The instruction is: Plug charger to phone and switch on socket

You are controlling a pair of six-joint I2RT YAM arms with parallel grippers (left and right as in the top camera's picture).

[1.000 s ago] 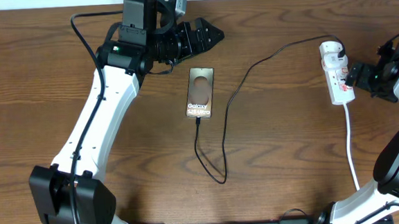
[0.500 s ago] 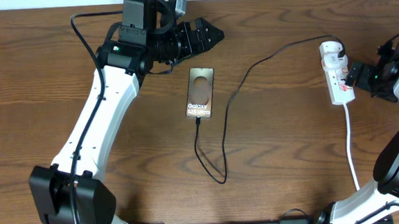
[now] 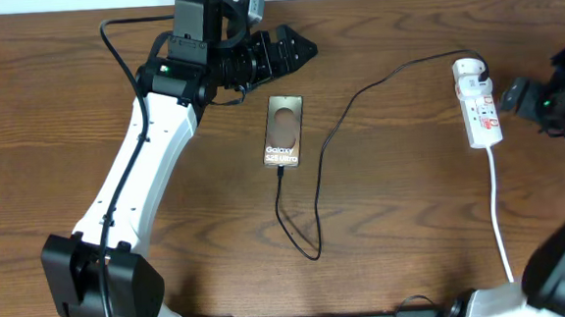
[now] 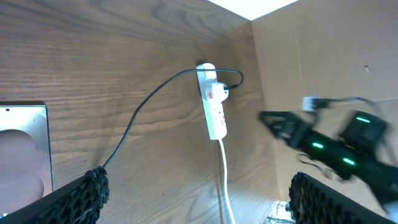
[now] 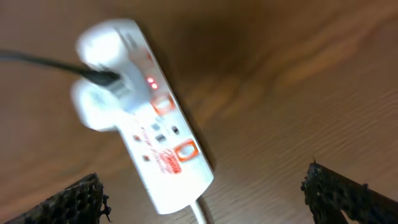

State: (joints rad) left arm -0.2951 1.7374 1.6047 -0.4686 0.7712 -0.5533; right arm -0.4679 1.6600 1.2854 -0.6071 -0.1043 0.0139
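R gripper (image 3: 512,94) jaws wide, just beside socket (image 3: 478,115), no contact.

left arm (image 3: 131,173): stretched far forward, wrist bent right
left hand (image 3: 298,49): fingers spread, empty
right hand (image 3: 515,95): fingers spread, empty, pointing left

Overhead top-down; socket (image 3: 480,107) in all 3 views

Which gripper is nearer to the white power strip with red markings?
Right. The right gripper sits just beside the white power strip, apart from it. The left gripper is far away, by the top end of the copper-faced phone.
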